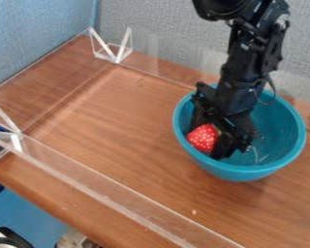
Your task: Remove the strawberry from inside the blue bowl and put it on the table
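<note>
Across most of the view, table: reddish-brown wood grain, running from far left to near right, bare but for one bowl. Low clear acrylic walls along its near and left edges, with small clear triangular braces at the far left corner and at the near left edge. Blue-grey textured backdrop behind and to the left.

At right, near the table's right edge, bowl: teal-blue, glossy, deep, round, standing upright on the wood, smooth rim unbroken where visible.

Above and into the bowl, black arm, coming down from the top right of the view, wrist pointing roughly straight down over the bowl's left half.

At the arm's end, gripper, black, jaws drawn in narrow and clamped on the strawberry, one finger showing to the right of the fruit, the other mostly hidden behind it.

Between those jaws, strawberry: small, bright red, seeded surface facing the camera, far smaller than the bowl. Sits at about rim level on the bowl's left side, within the bowl's outline. Cannot tell whether it touches the inner wall or hangs free of it. Green cap not clearly visible, hidden by the gripper.
</note>
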